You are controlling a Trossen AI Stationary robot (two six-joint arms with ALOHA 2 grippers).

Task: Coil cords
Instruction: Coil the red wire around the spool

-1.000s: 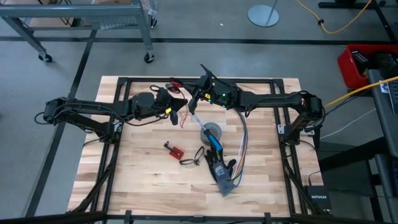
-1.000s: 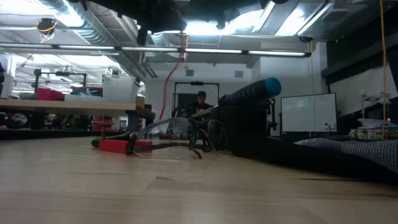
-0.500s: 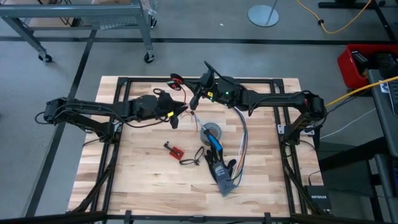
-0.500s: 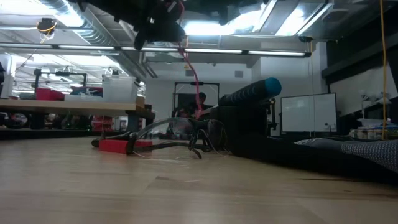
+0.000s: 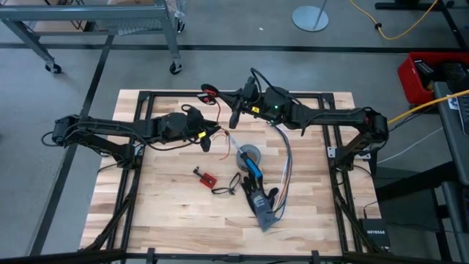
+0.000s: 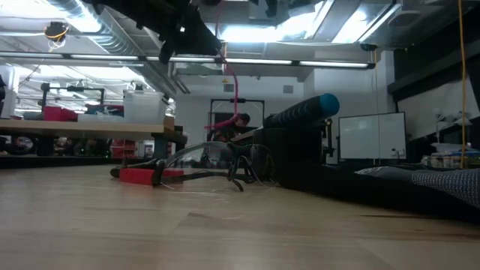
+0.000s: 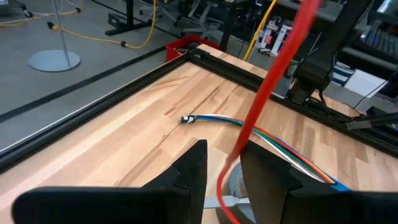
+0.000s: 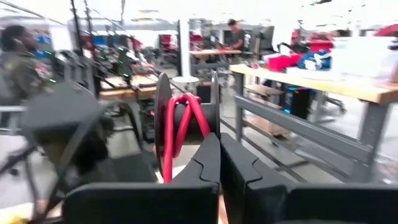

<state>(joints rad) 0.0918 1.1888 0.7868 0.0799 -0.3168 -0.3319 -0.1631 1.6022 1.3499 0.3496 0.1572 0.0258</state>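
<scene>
The cords (image 5: 209, 93) are a small red-and-black bundle held in the air over the table's far middle. One red strand (image 7: 267, 93) runs from it down to my left gripper (image 7: 222, 180), which is part open around it just left of the grey tape roll (image 5: 249, 155). My right gripper (image 8: 219, 163) is shut at the bundle, level, above the far edge. In its wrist view, red loops (image 8: 178, 124) and two black discs stand just past the fingers. In the low view the red strand (image 6: 227, 86) hangs down from the arms. My left gripper has the red strand (image 7: 235, 158) between its two fingers, which lie level, come from the table's left and cross the strand. The strand rises straight from the fingers toward the right arm and curls slack below them (image 7: 222, 198), clear of the table. My right gripper holds the bundle of red loops (image 8: 169, 163), which rise beside one finger. The finger hides the place of contact. The fingers lie level, high over the table's far edge. The bundle is lifted clear of the table.
Multicoloured ribbon wires (image 5: 284, 172) run from the far middle to a blue-and-grey tool (image 5: 258, 192) near the table's middle. A small red board with a short black wire (image 5: 208, 178) lies left of it. A black frame (image 5: 139, 147) rims the table.
My right gripper has risen a little, carrying the bundle with it. In the low view the red strand now ends a little higher than before. My left gripper has stayed about where it was.
</scene>
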